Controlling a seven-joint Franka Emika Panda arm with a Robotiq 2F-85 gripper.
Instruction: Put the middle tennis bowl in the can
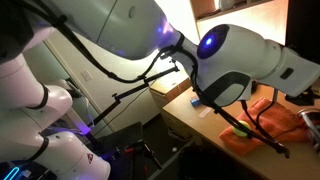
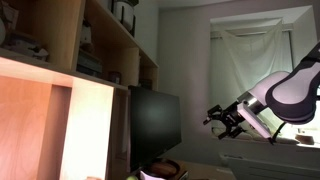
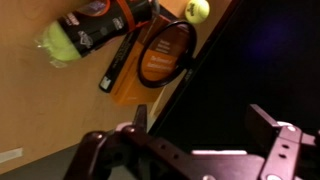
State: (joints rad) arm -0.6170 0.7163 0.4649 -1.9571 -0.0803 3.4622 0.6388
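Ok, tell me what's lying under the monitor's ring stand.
An orange book lies under the monitor's ring stand, showing through its opening and past its rim, on the wooden desk. Whatever the black ring covers cannot be seen.

Surface partly blocked by the arm, can cropped
In an exterior view the white robot arm (image 1: 250,60) hides part of the wooden surface (image 1: 180,113). One fuzzy yellow-green tennis ball (image 1: 241,127) peeks out, too small to tell which. In the wrist view the top edge crops the black and orange cylindrical can (image 3: 105,20), the bottom edge the hand (image 3: 200,115).
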